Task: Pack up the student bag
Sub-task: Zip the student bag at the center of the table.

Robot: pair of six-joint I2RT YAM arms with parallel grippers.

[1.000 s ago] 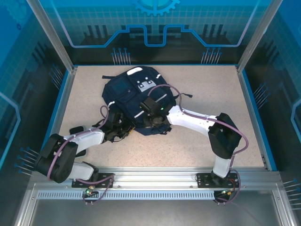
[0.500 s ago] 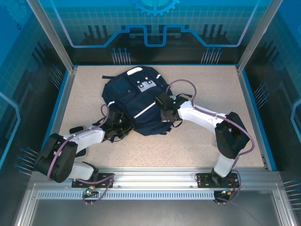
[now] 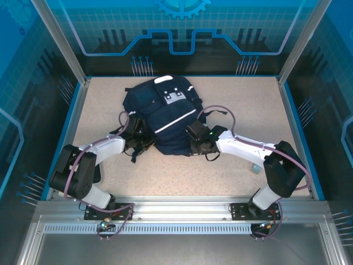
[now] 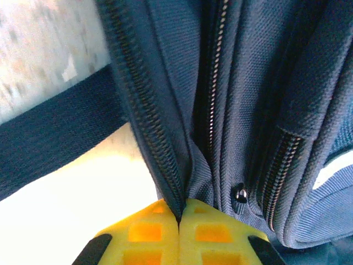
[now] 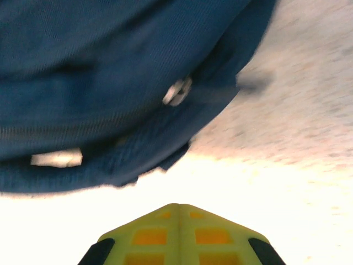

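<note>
The student bag (image 3: 162,113), a navy backpack with white stripes and a pale patch near its top, lies flat on the middle of the table. At the bag's near left edge, my left gripper (image 3: 148,144) is shut on a fold of fabric beside a zipper. In the left wrist view the yellow fingers (image 4: 212,226) pinch that seam, with zipper lines (image 4: 212,83) running away from them. My right gripper (image 3: 193,146) is at the bag's near right edge. Seen from the right wrist it (image 5: 177,205) is shut on nothing, a little short of the bag's hem (image 5: 138,143).
A dark strap (image 4: 49,143) trails from the bag across the speckled table (image 3: 231,105) on the left. A small pale thing (image 3: 255,167) lies by my right arm's elbow. Blue walls and metal posts fence the table on three sides.
The left gripper has shut on the bag's edge. The right arm has come off the top of the bag to its near right edge. The bag has shifted toward the back.
</note>
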